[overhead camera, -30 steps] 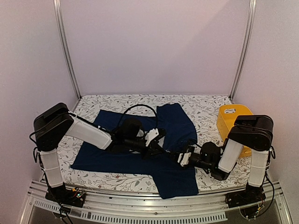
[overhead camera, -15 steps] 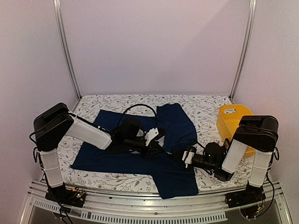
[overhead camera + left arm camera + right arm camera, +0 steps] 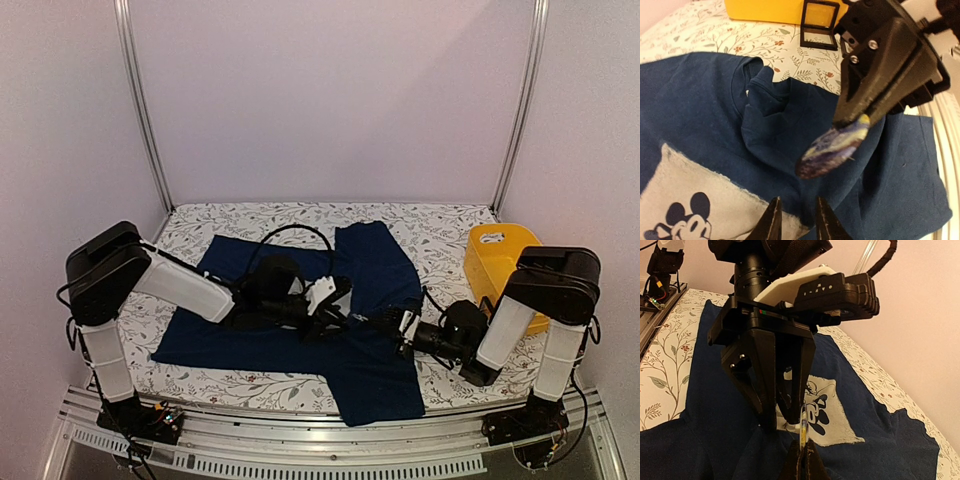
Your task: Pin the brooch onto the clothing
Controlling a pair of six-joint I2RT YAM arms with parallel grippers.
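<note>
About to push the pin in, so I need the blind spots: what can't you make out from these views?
- Pin and clasp: left wrist view shows only the painted face of the brooch; right wrist view shows it edge-on.
- Cloth behind the brooch: right wrist view, blocked by the left gripper.
- Brooch in top view: too small, lost by the right gripper.
- Whether the pin touches the T-shirt: unclear in every view.

1. The left arm (image 3: 185,285) reaches low toward the middle, forearm nearly level. The left gripper (image 3: 797,225) has its jaws slightly parted.
2. The right arm (image 3: 500,330) folds inward and low. The right gripper (image 3: 802,462) is pinched closed on the brooch (image 3: 832,150) and faces the left one closely.
</note>
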